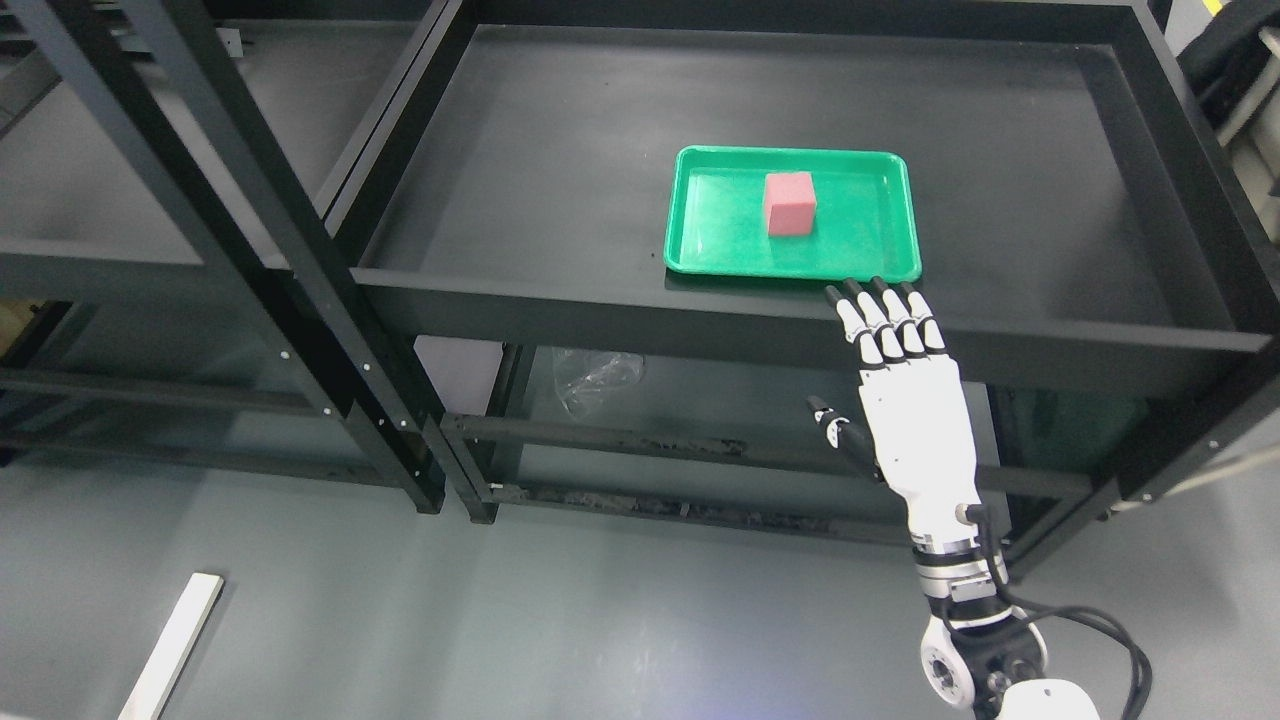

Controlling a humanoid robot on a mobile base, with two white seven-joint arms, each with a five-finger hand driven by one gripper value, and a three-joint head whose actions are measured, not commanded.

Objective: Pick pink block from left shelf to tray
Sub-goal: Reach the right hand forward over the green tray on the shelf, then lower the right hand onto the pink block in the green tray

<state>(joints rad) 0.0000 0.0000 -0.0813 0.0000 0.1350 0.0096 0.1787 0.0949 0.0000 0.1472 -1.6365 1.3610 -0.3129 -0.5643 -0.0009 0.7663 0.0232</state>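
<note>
Pink block (790, 204) sits upright inside the green tray (700, 255) on the black shelf (560, 170), roughly centred, clear of the tray walls; a plain matte cube, edges look slightly soft, possibly foam, though the view is too coarse to be sure. Right hand (905, 385) is empty, fingers (868, 318) straight and together with tips at the tray's near rim, thumb out to the side; contact with the rim cannot be confirmed. Risk: any forward drift of the hand would push the light tray back across the shelf, or catch its lip and tip the block off.
</note>
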